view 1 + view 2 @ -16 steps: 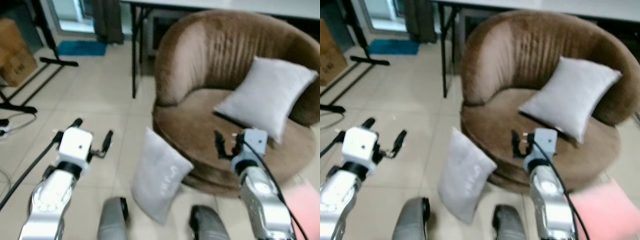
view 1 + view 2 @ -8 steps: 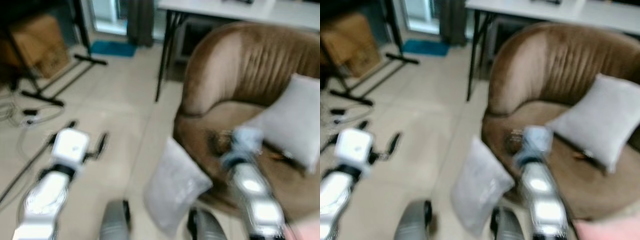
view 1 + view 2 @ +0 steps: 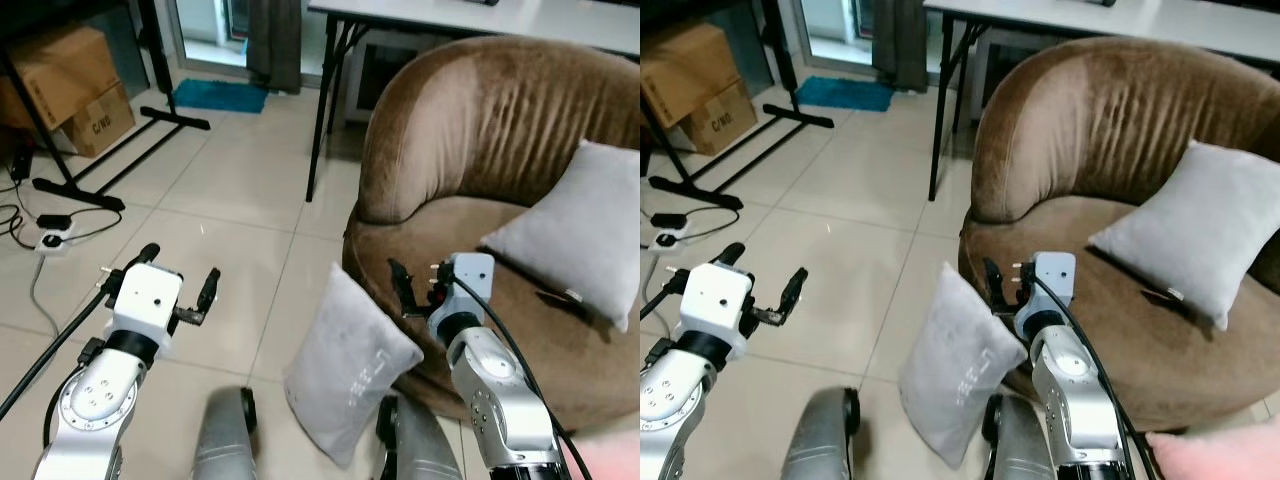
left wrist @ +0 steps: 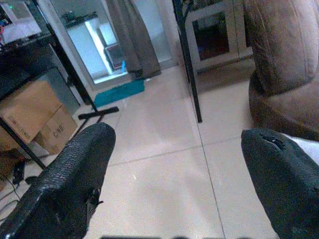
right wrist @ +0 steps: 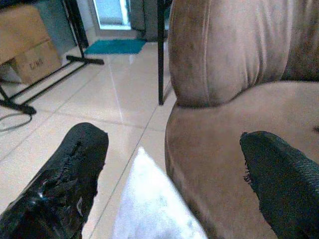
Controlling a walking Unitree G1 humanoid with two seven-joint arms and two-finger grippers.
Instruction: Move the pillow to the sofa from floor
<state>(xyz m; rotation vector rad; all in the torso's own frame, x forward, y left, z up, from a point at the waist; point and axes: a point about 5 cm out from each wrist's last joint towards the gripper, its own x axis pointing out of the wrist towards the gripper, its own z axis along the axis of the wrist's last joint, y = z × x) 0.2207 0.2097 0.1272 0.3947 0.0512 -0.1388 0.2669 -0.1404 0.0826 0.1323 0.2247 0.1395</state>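
- Left eye view: a grey pillow [image 3: 345, 367] stands on edge on the tiled floor [image 3: 240, 200] at lower centre of the frame, leaning against the front of a round brown sofa [image 3: 480, 150]. Its long axis runs from an upper corner near the seat edge down to a lower corner near the bottom edge, tilted a little to the right. Its broad face, with faint pale lettering, is turned up toward the camera. A second grey pillow [image 3: 575, 235] rests on the seat at the right. The left gripper [image 3: 178, 282] hovers over bare tile at lower left, fingers spread apart, holding nothing. The right gripper [image 3: 420, 288] sits just above the floor pillow's upper corner, over the seat's front edge, fingers parted and empty.
- Right eye view: the same scene, plus a pink patch [image 3: 1225, 450] in the lower right corner. A cardboard box [image 3: 695, 90] and a black stand [image 3: 740, 150] lie at upper left, a table leg [image 3: 938, 110] behind the sofa.
- Left wrist view: two black fingers [image 4: 75, 174] wide apart at the lower corners, tile between them, a teal mat [image 4: 119, 92] and a curtain [image 4: 132, 40] beyond.
- Right wrist view: two fingers [image 5: 65, 174] spread wide; the pillow's white upper corner [image 5: 154, 209] rises at bottom centre, touching the sofa front.
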